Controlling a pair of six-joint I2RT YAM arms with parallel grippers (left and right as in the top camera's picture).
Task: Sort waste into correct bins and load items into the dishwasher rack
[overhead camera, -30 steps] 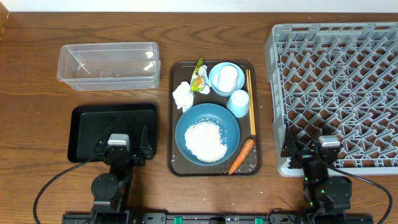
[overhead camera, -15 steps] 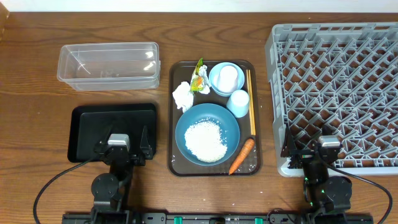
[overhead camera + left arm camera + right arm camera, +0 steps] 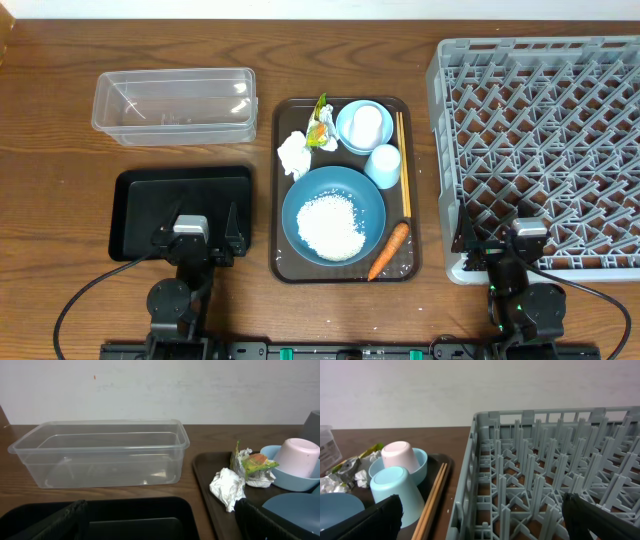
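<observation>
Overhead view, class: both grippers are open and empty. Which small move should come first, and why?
Probably the left gripper reaching toward the crumpled white tissue on the brown serving tray: it lies loose at the tray's left edge, nearest that arm.

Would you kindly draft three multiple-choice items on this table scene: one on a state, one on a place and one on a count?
1. The clear tub is:
A) empty
B) full of water
C) lidded

2. The carrot lies:
A) in the clear tub
B) on the brown tray
C) on the floor

3. The number of cups in view is:
A) one
B) two
C) four

Answers:
1 A: only bare plastic shows through its walls.
2 B: it rests at the tray's near right corner.
3 B: a white cup and a pale-blue cup, both upside down.
</observation>
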